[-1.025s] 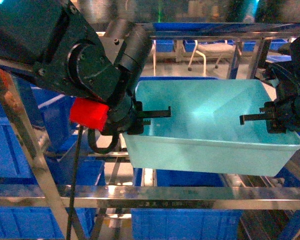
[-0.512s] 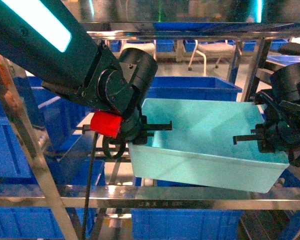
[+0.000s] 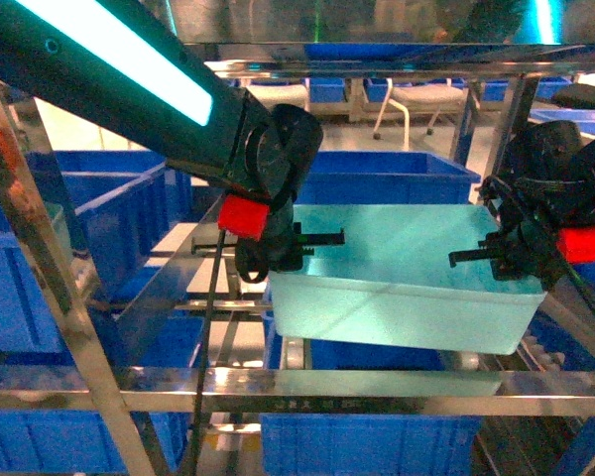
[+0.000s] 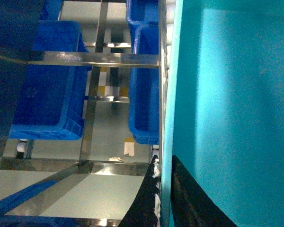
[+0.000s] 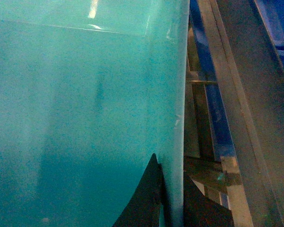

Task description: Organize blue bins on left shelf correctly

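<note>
one light turquoise bin (image 3: 402,283) hangs between two grippers inside the steel shelf (image 3: 278,389), above the shelf's front rail and in front of a dark blue bin (image 3: 387,178) behind it. the left gripper (image 3: 296,248) is clamped on the turquoise bin's left wall, and the right gripper (image 3: 504,260) is clamped on its right wall, one finger of each reaching over the rim into the tub. around the turquoise bin the head view shows several dark blue bins: the one behind, at least two to its left, and more below the front rail; the exact count is unclear where posts hide them. the left wrist view adds what the head view lacks: the left gripper's two fingers (image 4: 146,203) straddle the thin wall, one on each face, with three dark blue bins beyond the turquoise bin. the right wrist view shows the same pinch on the other wall, beside a steel rail (image 5: 236,118).
</note>
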You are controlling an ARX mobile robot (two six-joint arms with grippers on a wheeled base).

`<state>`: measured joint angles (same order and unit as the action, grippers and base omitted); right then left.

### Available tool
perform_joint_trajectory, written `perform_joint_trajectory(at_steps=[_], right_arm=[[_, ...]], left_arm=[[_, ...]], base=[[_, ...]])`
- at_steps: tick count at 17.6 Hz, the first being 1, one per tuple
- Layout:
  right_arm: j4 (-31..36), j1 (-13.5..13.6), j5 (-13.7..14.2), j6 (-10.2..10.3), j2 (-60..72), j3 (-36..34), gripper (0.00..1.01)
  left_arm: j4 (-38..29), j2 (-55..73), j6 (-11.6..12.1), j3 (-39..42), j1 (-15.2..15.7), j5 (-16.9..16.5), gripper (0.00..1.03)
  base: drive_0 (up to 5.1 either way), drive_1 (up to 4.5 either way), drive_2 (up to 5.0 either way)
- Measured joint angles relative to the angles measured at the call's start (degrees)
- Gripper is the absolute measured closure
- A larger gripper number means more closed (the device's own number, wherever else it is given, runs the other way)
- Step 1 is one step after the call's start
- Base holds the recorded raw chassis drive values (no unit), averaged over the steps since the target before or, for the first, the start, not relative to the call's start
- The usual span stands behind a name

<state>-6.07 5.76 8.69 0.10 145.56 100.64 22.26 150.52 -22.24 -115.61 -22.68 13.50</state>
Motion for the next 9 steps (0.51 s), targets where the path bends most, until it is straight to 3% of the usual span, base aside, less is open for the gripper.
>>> perform_joint_trajectory(at_steps=[9], right_arm=[[-3.0,-0.2,-1.4,-0.9,2.3,4.3,0.99]], left_arm=[[1.6,1.2,-0.2,-2.0,0.0,0.8,1.01]], base=[[0.0,0.0,0.0]])
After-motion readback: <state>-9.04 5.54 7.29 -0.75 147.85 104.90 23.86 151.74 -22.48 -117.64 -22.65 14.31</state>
